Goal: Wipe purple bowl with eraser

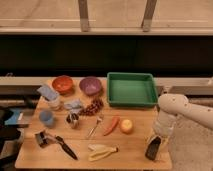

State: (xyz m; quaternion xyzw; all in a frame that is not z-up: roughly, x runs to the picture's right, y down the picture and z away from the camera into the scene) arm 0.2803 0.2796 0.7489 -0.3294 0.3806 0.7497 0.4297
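Observation:
The purple bowl (90,85) stands at the back of the wooden table (131,146), beside an orange-red bowl (62,84). The eraser (152,149), a dark block, is at the table's front right corner, tipped up on its end. My gripper (156,139) comes down from the white arm (172,109) on the right and is shut on the eraser's upper end. The purple bowl is far to the left and back from the gripper.
A green tray (131,76) sits back right, just behind the arm. A carrot (111,125), yellow fruit (127,125), fork (95,127), banana (101,150), grapes (92,106), blue cup (46,118) and black-handled tool (57,141) are spread over the table.

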